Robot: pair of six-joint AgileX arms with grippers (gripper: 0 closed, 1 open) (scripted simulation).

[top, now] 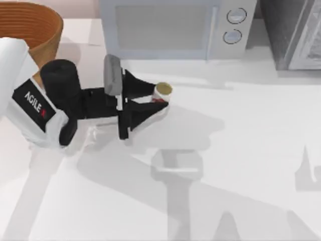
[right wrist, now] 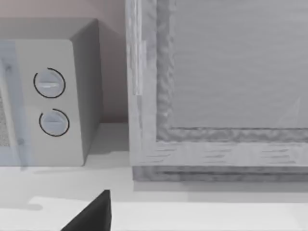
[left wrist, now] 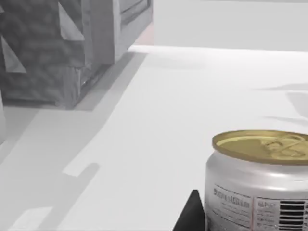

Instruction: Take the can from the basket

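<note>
While the left arm stretches across the tabletop from its left side, the left gripper has its two black fingers closed around the can, one on each side of the can's body. The can stands upright, gold top facing up, a little left of the tabletop's middle and in front of the microwave that sits along the far edge. It is already out of the basket, which sits well apart at the far left corner. From the left wrist view the can fills the near corner, silver-white wall with small print and a barcode, and a black fingertip sits just beside it. The can looks light and thin-walled, stiff along its height but easy to dent, and its smooth side is likely slippery, so a moderate squeeze across the middle of the wall, as it is held now, seems the safest hold. Whether its base touches the tabletop cannot be told. The right gripper shows as one dark finger facing the microwave; whether its fingers are apart cannot be told.
</note>
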